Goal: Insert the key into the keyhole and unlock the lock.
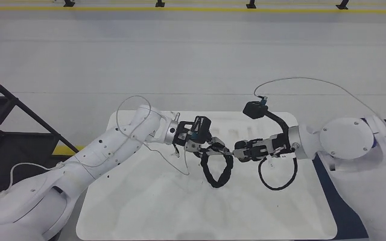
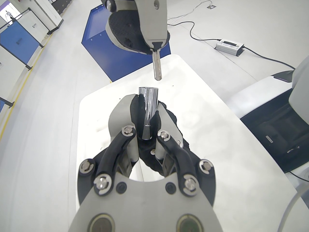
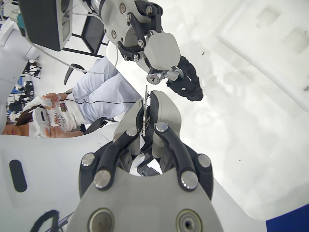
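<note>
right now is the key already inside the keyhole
No, the key ends short of the lock, with a clear gap between its tip and the lock's end.

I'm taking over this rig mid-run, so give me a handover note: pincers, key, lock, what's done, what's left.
Left pincer: shut on the lock, above the table, black cable loop trailing from it.
Right pincer: shut on the key, blade aimed at the lock.
Done: both grasped, roughly lined up; key tip is short of the keyhole, not in.
Left: insert, turn, unlock.
</note>
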